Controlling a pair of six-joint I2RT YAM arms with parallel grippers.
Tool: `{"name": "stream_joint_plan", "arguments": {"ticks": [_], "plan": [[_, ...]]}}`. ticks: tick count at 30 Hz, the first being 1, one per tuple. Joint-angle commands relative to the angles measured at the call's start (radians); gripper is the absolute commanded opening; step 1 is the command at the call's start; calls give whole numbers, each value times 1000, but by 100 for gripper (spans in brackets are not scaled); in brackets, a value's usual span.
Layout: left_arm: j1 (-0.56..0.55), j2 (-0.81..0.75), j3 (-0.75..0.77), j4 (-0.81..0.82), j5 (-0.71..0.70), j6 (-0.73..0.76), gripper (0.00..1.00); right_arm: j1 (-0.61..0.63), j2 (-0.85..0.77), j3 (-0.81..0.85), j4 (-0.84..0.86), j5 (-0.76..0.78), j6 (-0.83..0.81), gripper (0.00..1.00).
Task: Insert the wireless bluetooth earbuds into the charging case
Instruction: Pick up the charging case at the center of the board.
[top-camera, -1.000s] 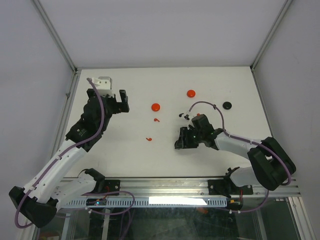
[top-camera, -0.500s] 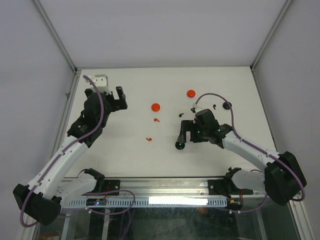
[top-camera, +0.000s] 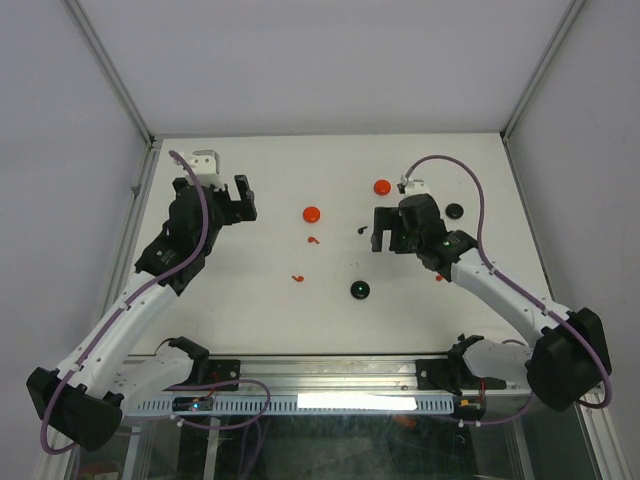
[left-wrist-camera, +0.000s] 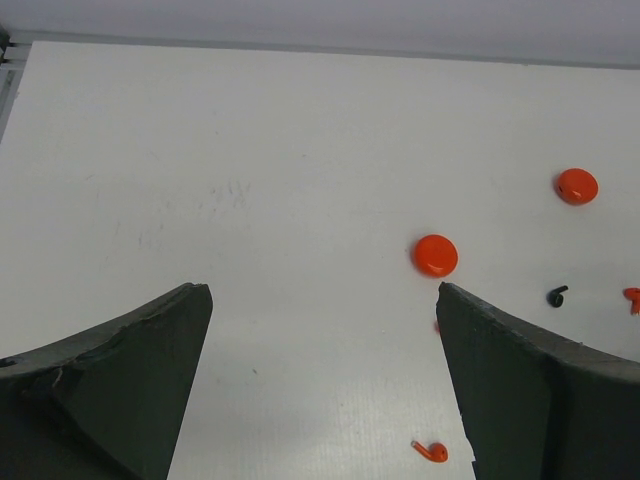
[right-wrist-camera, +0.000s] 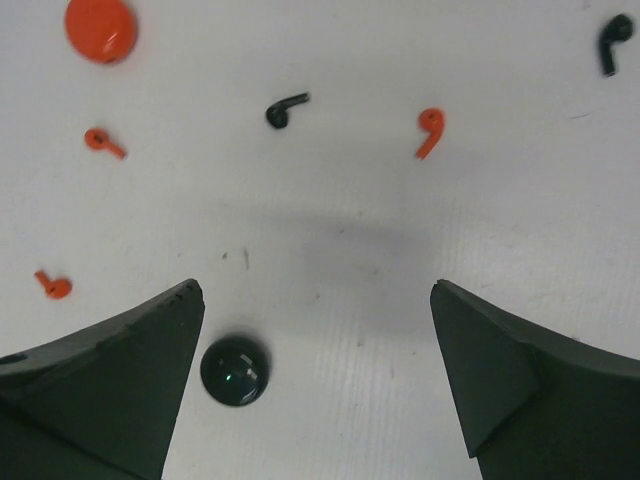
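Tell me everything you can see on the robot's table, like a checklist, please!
Surface: white flat tabletop, faint scuffs, no spills seen.
Job's things: tiny comma-shaped red earbuds and black earbuds lie loose and scattered. Two round red discs and two round black discs, possibly the charging cases, sit apart from them.
Clutter: nothing seen.
Grippers: left gripper open and empty above bare tabletop. Right gripper open and empty, with a black disc near one finger.
Cables: purple cable loops along each arm.
Surroundings: plain white walls, metal frame posts.
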Motion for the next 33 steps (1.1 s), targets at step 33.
{"name": "stream_joint_plan", "arguments": {"ticks": [33], "plan": [[28,56,-9,26,29,21,99,93,800,517,502,-84,-197,89]]}}
